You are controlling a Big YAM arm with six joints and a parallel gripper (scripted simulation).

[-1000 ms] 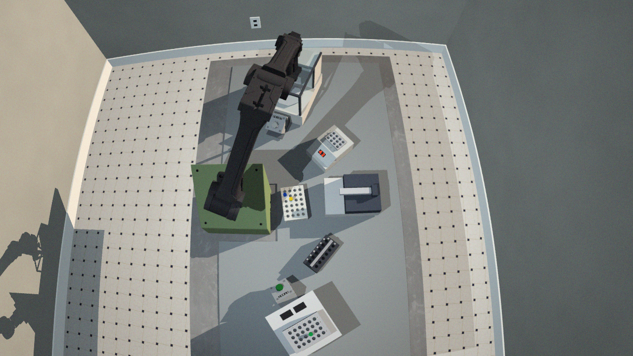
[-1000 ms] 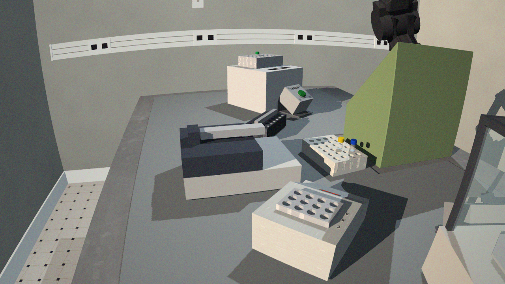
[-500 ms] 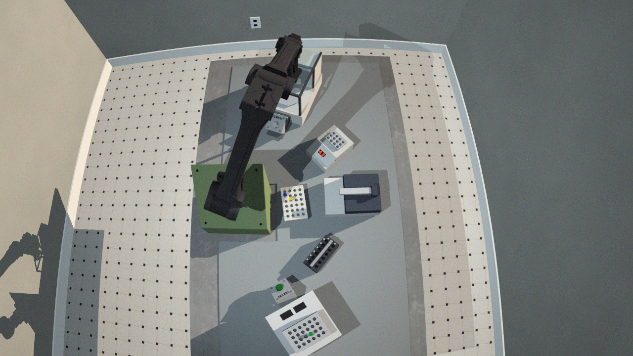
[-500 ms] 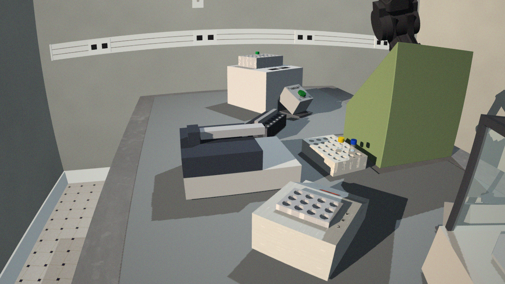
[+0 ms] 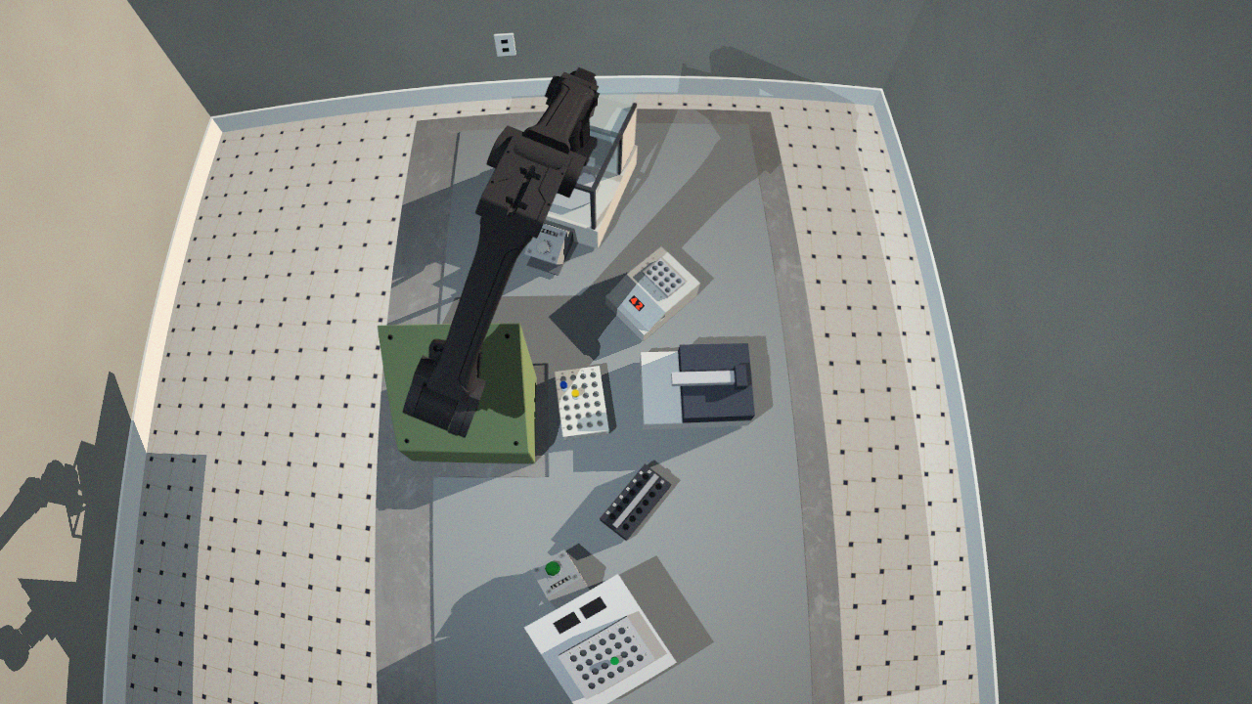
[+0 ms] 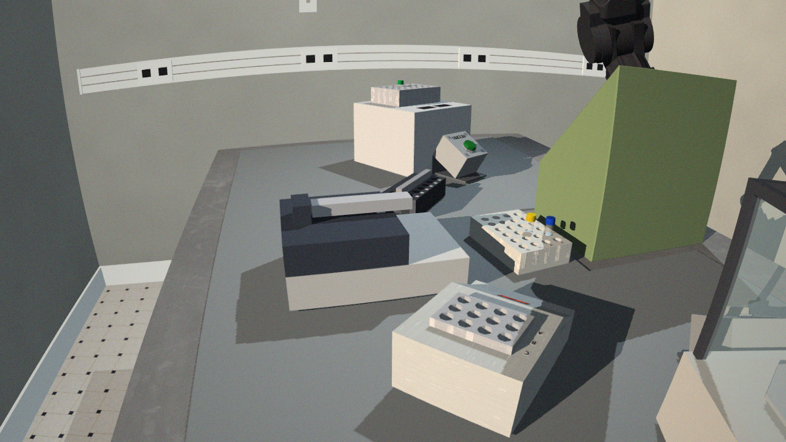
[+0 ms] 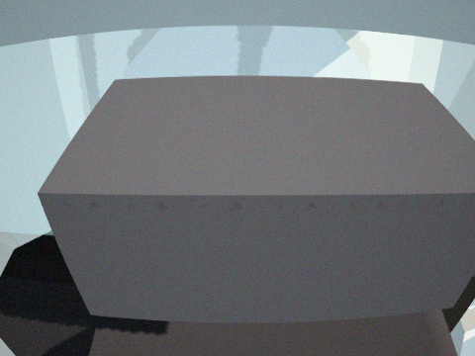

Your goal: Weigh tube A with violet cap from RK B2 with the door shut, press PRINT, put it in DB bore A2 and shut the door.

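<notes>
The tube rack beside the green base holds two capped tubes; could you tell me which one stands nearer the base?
The blue-capped tube; the yellow-capped tube stands one bore farther from the green base.

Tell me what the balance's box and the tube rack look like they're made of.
The balance's box looks like clear glass or acrylic panes: pale blue and see-through, held in a dark matte frame, perhaps metal. The tube rack looks like matte off-white plastic: an opaque block with round bores, no shine.

Dry block (image 5: 651,291) right of balance (image 5: 612,188) — rack (image 5: 582,401) before it
</notes>
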